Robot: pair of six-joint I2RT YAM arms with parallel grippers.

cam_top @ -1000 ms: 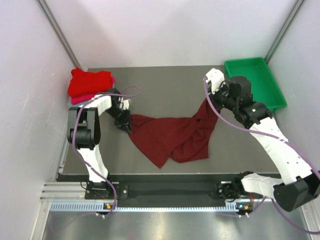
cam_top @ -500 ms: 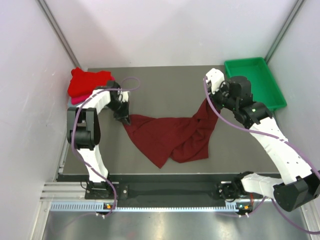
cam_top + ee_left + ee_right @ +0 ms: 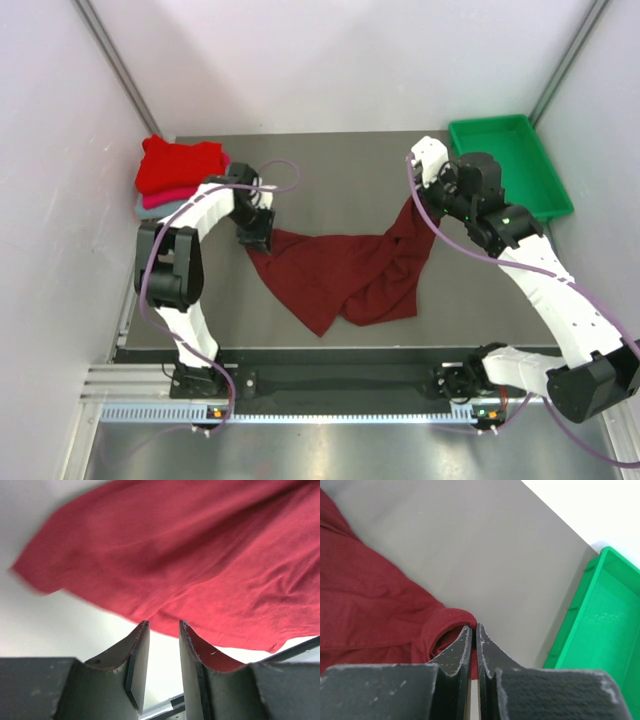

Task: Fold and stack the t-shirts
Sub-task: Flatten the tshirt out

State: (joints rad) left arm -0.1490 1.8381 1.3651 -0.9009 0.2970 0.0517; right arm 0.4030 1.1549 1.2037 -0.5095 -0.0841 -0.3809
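**Right gripper pinches maroon shirt; left gripper parted at its edge**

A metal rail (image 3: pixel 300 412) runs along the near edge, with both arm bases on it. Past it is a matte dark grey table (image 3: pixel 340 180), boxed in by plain white walls (image 3: pixel 330 60) at left, right and back.

The maroon shirt (image 3: pixel 340 275) lies rumpled on the table between the two sets of fingers. One corner reaches the left fingers and a bunched strip runs up to the right fingers. The bulk of it sags on the near side of both.

On the left gripper (image 3: pixel 162 625), the fingers (image 3: pixel 139 650) are parted by a narrow gap with nothing between them. Pale surface shows through the gap. The shirt's hem sits just past the fingertips; I cannot tell if it touches them.

On the right gripper (image 3: pixel 474 626), the fingers (image 3: pixel 457 655) are pressed together, pinching a fold of the maroon shirt at the tips. The cloth humps right at the tips and spreads away to their left.

A green tray (image 3: pixel 592 625) sits to the right of the right fingers, apart from the shirt.

A folded stack sits beyond and left of the left fingers, at the far left corner. The red shirt (image 3: pixel 178 165) is on top, the pink shirt (image 3: pixel 165 197) is under it, and the grey-blue shirt (image 3: pixel 150 208) peeks out at the bottom.
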